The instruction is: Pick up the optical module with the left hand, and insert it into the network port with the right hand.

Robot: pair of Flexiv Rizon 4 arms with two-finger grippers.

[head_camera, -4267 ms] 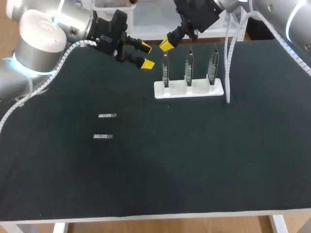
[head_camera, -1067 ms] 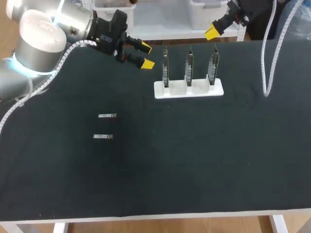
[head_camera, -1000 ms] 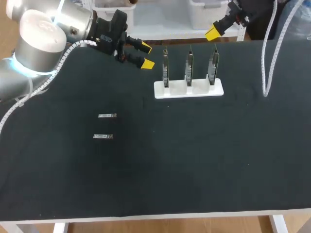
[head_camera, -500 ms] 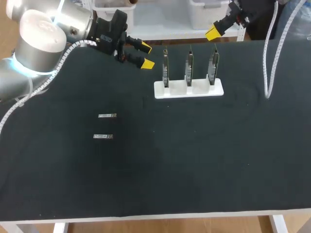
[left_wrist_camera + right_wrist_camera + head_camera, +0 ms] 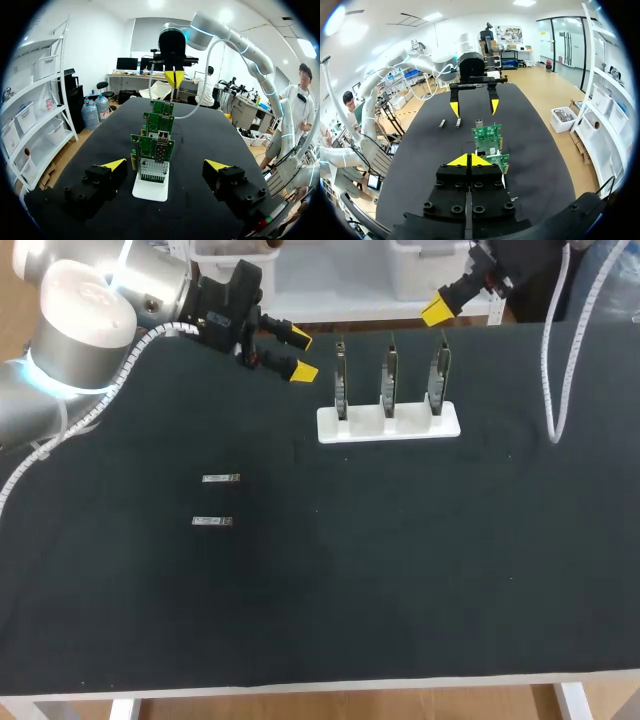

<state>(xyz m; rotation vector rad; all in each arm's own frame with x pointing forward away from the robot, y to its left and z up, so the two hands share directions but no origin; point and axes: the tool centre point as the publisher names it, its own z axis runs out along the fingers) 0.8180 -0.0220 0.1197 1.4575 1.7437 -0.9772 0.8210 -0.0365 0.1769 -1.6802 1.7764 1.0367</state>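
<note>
Two small silver optical modules lie on the black table at its left: one [image 5: 221,478] farther back, one [image 5: 212,522] nearer the front. A white stand [image 5: 388,423] holds three upright green circuit boards with network ports [image 5: 389,378] at the back middle. My left gripper [image 5: 297,353] hovers open and empty, left of the stand, high above the table. In the left wrist view the left gripper [image 5: 165,166] faces the boards [image 5: 153,147] end-on. My right gripper [image 5: 436,310] is shut and empty, beyond the table's back edge behind the stand. In the right wrist view the right gripper [image 5: 469,159] points over the boards [image 5: 488,142] toward the left gripper [image 5: 473,106] and the modules [image 5: 450,123].
A white ribbed cable [image 5: 553,370] hangs from my right arm down to the table at the right of the stand. The black table top [image 5: 400,570] stretches wide in front of the stand.
Since the earliest frame my right gripper has drawn back from the leftmost board to beyond the table's back edge. Over the last second only the hanging cable swings a little.
</note>
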